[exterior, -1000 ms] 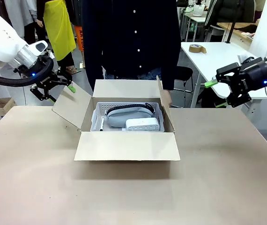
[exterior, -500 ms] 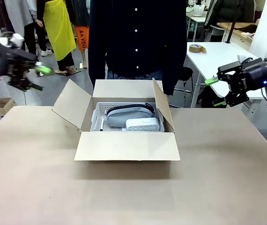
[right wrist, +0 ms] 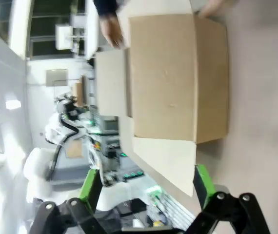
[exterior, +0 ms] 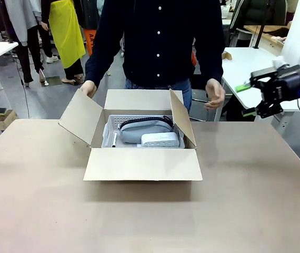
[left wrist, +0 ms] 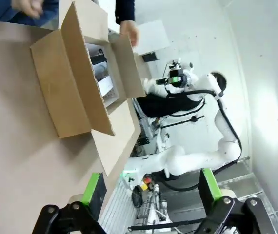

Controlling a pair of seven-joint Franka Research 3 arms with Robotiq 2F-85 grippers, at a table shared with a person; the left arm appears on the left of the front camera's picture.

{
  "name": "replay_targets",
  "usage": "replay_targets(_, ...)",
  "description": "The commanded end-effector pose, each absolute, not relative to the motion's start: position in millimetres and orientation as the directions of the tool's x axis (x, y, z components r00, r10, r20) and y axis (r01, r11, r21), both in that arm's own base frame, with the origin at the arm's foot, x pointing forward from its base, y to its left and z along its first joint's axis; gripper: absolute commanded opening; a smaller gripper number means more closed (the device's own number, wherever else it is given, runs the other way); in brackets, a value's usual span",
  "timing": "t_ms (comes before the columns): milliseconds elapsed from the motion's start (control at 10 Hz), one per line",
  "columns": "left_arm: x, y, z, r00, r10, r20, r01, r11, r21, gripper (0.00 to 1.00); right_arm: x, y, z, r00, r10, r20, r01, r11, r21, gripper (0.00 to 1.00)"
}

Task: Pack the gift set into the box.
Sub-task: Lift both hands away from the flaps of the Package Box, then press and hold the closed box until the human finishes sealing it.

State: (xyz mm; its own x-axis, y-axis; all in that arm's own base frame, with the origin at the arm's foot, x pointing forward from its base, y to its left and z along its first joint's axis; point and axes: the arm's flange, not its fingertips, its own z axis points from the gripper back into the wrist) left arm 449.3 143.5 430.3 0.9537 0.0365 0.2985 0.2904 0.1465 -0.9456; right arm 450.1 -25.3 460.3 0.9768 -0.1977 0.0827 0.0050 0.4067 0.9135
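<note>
The tray (exterior: 107, 135), grey pouch (exterior: 139, 129) and small white box (exterior: 159, 139) are seated inside the open carton (exterior: 142, 164), at the middle of the counter (exterior: 245, 200) near its far edge. The right hand (exterior: 246, 100) is held spread past the far right corner. The left hand (left wrist: 151, 187) is spread too, with nothing gripped.

No text can be read. The box (exterior: 142, 164) has plain brown faces. An orange panel (exterior: 89, 41) behind the person (exterior: 160, 42) may bear letters, too blurred to read.

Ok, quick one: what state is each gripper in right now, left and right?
Left gripper: open, holding nothing.
Right gripper: open, holding nothing.
</note>
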Motion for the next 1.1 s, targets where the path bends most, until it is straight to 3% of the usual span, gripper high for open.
replay_targets(0,457.7,119.6,450.3,0.946,-0.024,0.323,0.32,0.225,-0.92,1.0,443.4,-63.2,438.3,0.949,-0.313,0.038,0.022,0.186,0.982,1.0)
replay_targets(100,457.7,119.6,450.3,0.946,-0.024,0.323,0.32,0.225,-0.92,1.0,452.3,-51.8,433.1,0.926,-0.374,-0.052,0.173,0.298,0.939,1.0)
replay_targets(200,457.7,119.6,450.3,0.946,-0.024,0.323,0.32,0.225,-0.92,1.0,445.3,-51.9,453.4,0.962,-0.267,0.05,0.036,0.308,0.951,1.0)
replay_targets(1000,457.7,119.6,450.3,0.946,-0.024,0.323,0.32,0.225,-0.92,1.0,445.3,-51.9,453.4,0.962,-0.267,0.05,0.036,0.308,0.951,1.0)
